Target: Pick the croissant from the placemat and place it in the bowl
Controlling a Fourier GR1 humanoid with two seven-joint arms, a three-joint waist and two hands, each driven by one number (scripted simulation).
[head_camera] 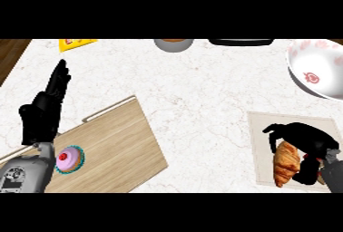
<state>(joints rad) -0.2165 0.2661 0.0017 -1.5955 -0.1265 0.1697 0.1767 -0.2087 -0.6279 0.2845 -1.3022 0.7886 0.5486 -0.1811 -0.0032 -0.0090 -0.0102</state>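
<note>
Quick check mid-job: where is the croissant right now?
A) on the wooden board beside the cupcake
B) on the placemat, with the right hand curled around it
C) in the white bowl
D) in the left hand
B: the croissant lies on the placemat with the right hand curled around it, and the bowl holds nothing visible.

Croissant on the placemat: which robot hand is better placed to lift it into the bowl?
The right robot hand. It already curls around the croissant on the placemat, and the bowl is on the same side. The left robot hand rests open far across the counter.
</note>
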